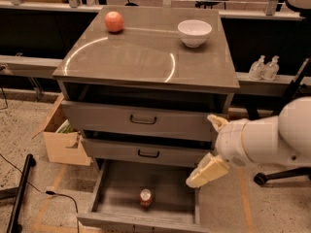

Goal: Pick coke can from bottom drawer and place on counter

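Note:
The coke can (pixel 145 197) stands upright on the floor of the open bottom drawer (pixel 136 222), near its front middle; its silver top faces up. My gripper (pixel 201 149) hangs on the white arm at the right, in front of the drawers' right end, above and to the right of the can. Its cream fingers (pixel 206 171) are spread apart and hold nothing. The counter (pixel 146 57) is the glossy grey-brown cabinet top above.
An orange-red fruit (pixel 114 21) and a white bowl (pixel 194 32) sit at the back of the counter. The two upper drawers are slightly ajar. A cardboard box (pixel 60 142) stands left of the cabinet, two bottles (pixel 265 68) on a ledge at the right.

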